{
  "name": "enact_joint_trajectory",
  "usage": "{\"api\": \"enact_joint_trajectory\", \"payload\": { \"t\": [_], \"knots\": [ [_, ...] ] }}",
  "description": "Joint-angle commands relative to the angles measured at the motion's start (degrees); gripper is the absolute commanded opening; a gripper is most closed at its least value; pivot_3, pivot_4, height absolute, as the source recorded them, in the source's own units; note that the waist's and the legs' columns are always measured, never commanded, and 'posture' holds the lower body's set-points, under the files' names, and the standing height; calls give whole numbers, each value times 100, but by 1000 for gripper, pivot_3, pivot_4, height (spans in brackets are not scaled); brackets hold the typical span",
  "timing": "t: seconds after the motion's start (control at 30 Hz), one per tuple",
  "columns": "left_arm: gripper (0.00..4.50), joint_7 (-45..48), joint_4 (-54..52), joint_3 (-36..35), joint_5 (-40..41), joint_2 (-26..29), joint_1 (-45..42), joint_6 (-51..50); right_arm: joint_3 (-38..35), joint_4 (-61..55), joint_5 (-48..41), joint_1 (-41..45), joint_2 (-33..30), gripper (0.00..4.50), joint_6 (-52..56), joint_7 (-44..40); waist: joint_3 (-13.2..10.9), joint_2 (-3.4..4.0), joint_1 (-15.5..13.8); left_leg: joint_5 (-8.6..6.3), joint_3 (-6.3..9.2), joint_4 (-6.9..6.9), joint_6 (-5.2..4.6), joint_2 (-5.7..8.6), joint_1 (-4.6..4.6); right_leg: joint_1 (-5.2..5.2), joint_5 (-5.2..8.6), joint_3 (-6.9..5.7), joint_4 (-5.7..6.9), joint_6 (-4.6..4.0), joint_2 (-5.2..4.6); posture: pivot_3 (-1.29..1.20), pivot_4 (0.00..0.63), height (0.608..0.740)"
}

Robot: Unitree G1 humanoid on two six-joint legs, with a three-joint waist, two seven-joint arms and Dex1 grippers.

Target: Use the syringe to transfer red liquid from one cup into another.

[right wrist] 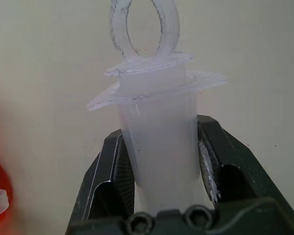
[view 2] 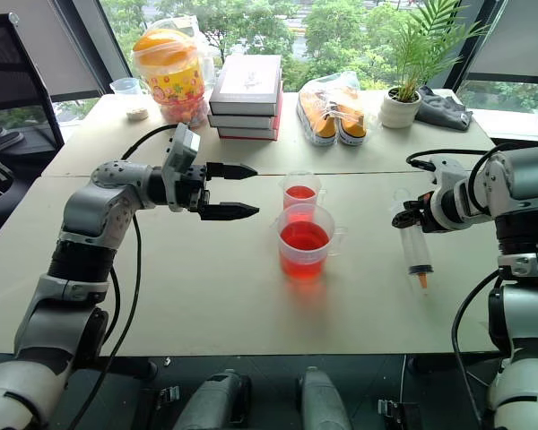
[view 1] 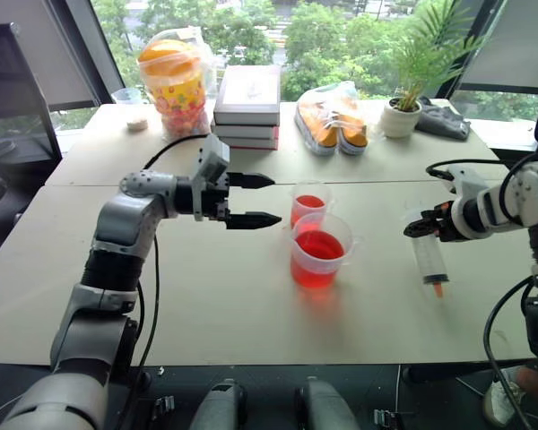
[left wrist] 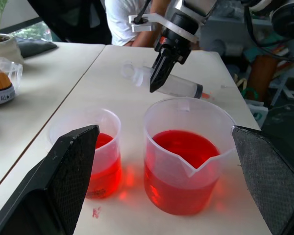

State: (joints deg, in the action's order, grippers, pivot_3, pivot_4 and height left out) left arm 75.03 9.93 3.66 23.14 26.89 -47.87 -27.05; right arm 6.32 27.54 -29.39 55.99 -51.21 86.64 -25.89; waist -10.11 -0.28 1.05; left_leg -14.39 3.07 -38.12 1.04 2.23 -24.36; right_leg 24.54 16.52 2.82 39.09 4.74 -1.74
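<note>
MATERIALS | syringe (right wrist: 159, 147): translucent plastic, frosted, smooth | large cup (left wrist: 186, 152), small cup (left wrist: 100, 152): clear plastic, glossy | left gripper (view 1: 276, 199) fingers (left wrist: 68, 171): black, matt, fine-grained | right gripper (right wrist: 159, 134) pads (right wrist: 208, 169): rough, glinting | table (view 1: 206, 296): matt, smooth | cloth (view 1: 444, 121), 2 o'clock from large cup: grey fabric, soft | bag (view 1: 336, 94), 12 o'clock: clear film, crinkled, glossy

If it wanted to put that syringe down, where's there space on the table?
Bare tabletop in front of the large cup, and between it and the syringe. The far table is crowded: jar, books, shoes, plant.
</note>
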Motion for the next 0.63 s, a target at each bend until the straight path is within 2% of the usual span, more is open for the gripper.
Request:
{"api": "enact_joint_trajectory", "payload": {
  "t": [0.03,0.2,0.37,0.43,0.47,0.57,0.63],
  "knots": [
    [4486,6,-318,29,98,72,25,23,-58,392,313,75,125,1938,-475,-154,0,0,-7,0,0,-2,0,0,0,-1,0,0,1,0,1,0,150,740],
    [4500,36,-389,48,125,136,65,-55,-182,142,361,15,55,4345,-396,-459,0,0,-13,0,2,0,0,0,0,0,0,-1,0,0,2,0,150,740],
    [4500,93,-370,30,132,241,80,-32,-627,-1970,-183,-486,-745,4434,-124,-1047,-2,4,-39,0,5,0,0,0,-3,0,0,-4,-2,0,1,0,150,740],
    [4500,88,-366,21,146,281,82,-31,-1054,-2532,-438,-614,-848,4434,178,-1130,-2,4,-38,0,8,1,0,0,-4,0,0,-6,-6,0,2,0,150,740],
    [4500,90,-359,8,152,308,84,-22,-1198,-3132,-532,-934,-1146,4434,-80,-1352,-2,3,-34,0,9,0,0,0,-3,-1,0,-6,-6,0,2,0,150,740],
    [4500,83,-360,-22,154,378,107,10,-2338,-4954,-1117,-2078,-1776,4434,-380,-2116,-2,2,-51,-1,20,0,-1,0,-3,-8,1,-15,-10,1,1,0,150,740],
    [4500,68,-412,-26,194,438,153,-23,-3265,-5819,-1416,-2871,-1870,4434,-326,-2511,-2,3,-59,-1,20,2,-1,0,-5,-9,1,-16,-12,1,2,0,150,740]
  ]
}}
